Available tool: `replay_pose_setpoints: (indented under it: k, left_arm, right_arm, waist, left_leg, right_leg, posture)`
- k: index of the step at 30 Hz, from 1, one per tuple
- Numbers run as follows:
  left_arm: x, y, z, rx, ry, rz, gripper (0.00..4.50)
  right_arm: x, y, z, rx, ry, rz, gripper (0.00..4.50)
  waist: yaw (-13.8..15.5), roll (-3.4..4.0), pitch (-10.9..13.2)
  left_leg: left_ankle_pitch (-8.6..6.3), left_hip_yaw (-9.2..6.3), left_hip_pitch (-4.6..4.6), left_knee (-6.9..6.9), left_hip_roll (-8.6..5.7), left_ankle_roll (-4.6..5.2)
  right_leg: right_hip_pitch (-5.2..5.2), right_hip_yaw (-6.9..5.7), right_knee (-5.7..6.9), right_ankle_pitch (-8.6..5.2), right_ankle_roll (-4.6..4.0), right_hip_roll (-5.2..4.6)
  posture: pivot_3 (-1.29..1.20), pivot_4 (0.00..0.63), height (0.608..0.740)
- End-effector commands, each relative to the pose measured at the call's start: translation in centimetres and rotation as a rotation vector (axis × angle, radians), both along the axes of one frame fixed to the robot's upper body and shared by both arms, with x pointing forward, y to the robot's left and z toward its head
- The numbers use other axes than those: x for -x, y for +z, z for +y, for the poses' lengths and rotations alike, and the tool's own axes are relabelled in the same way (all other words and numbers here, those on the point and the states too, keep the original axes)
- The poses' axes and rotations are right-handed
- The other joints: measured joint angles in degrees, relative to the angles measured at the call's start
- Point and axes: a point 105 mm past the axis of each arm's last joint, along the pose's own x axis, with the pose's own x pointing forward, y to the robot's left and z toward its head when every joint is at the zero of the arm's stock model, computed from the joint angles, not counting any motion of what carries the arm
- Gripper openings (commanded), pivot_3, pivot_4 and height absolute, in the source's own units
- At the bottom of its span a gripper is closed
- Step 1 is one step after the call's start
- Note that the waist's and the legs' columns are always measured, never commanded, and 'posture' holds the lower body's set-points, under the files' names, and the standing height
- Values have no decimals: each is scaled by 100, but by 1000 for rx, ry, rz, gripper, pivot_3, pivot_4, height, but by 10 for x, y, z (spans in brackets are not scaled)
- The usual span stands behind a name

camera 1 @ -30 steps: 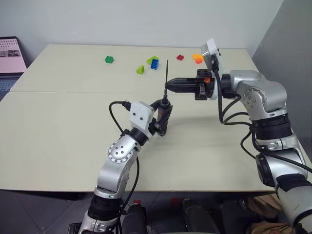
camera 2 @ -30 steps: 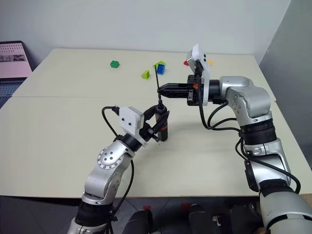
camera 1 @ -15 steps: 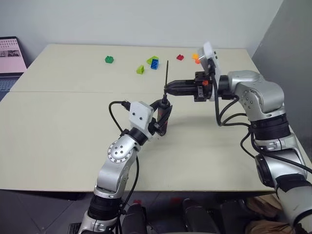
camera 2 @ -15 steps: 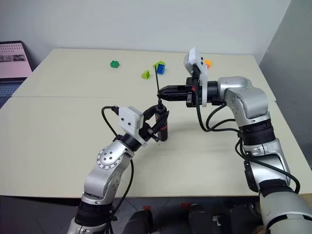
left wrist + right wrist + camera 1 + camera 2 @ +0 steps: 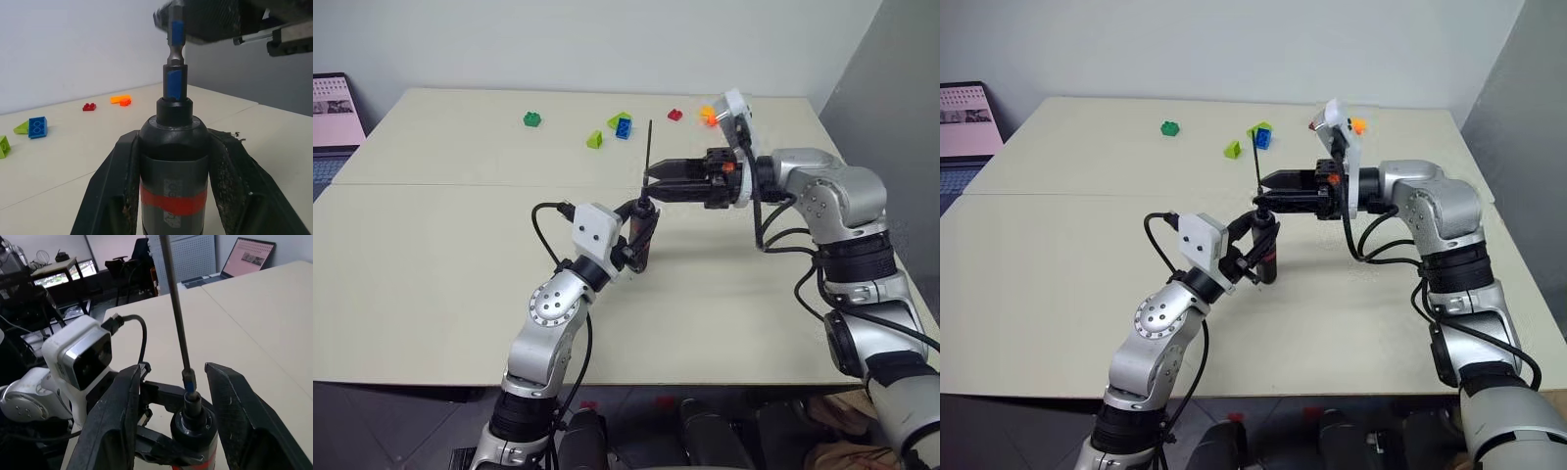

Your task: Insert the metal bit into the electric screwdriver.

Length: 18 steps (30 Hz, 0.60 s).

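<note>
Pale beige, the worktop [image 5: 440,245] was seen running back to a plain light wall, with a laptop [image 5: 335,122] set at its far left edge. Several toy bricks were scattered along the far side: a green brick [image 5: 532,119], a lime wedge [image 5: 595,140], a blue brick [image 5: 624,128], a small red brick [image 5: 674,115] and an orange brick [image 5: 709,116], all well apart from the arms.

Near the middle of the worktop, the electric screwdriver [image 5: 640,235] was held upright, raised clear of the surface, by the left pincer [image 5: 639,227]. In the left wrist view its black body with the red band [image 5: 172,203] was seen clamped between the two black fingers [image 5: 110,196], which were pressed against its sides.

The metal bit [image 5: 648,157] was seen standing straight up out of the screwdriver's tip, its lower end with blue markings seated in the black collar [image 5: 173,105]. In the right wrist view the thin rod [image 5: 175,318] was seen rising from the collar [image 5: 191,404] between the right pincer's two fingers [image 5: 115,416], which stood parted on either side of it with a clear gap to the rod.

The right pincer [image 5: 651,179] was seen reaching in level from the right, its tips just beside the lower part of the bit, above the screwdriver's tip. Its jaws were spread apart and nothing was gripped between them.
</note>
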Motion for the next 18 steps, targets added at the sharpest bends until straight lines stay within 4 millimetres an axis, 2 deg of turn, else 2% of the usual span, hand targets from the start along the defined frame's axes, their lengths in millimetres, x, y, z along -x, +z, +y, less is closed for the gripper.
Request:
replay_pose_setpoints:
  k: [1,8,11,13,16,18]
  left_arm:
    - [0,4,2,-2,7,-15,1611]
    - [0,5,2,-2,4,-15,1611]
    - [0,4,1,-2,3,-14,1611]
    - [0,5,1,-2,1,-14,1611]
    - [0,5,1,-3,1,-15,1611]
    - [0,5,1,-3,1,-15,1611]
  right_arm:
    - [10,28,2,-68,36,-52,2179]
    - [7,30,5,-70,25,-51,2179]
    - [5,28,8,-60,15,-57,1708]
    - [4,27,9,-50,13,-62,1020]
    - [4,25,10,-40,16,-67,369]
    - [5,24,11,-30,17,-73,116]
  waist:
    - [0,0,0]
    - [0,0,0]
    - [0,0,0]
    - [0,0,0]
    - [0,0,0]
    - [0,0,0]
  left_leg:
    - [0,0,0,0,0,0]
    - [0,0,0,0,0,0]
    - [0,0,0,0,0,0]
    - [0,0,-1,0,0,0]
    - [0,0,-1,0,0,0]
    - [0,0,-1,0,0,0]
  right_leg:
    - [0,0,0,0,0,0]
    - [0,0,0,0,0,0]
    - [-1,0,0,0,0,0]
    - [-1,0,-1,0,0,0]
    - [-1,0,-1,0,0,0]
    - [-1,0,-1,0,0,0]
  posture:
    - [0,150,740]
    - [0,150,740]
    - [0,150,740]
    - [0,150,740]
    - [0,150,740]
    - [0,150,740]
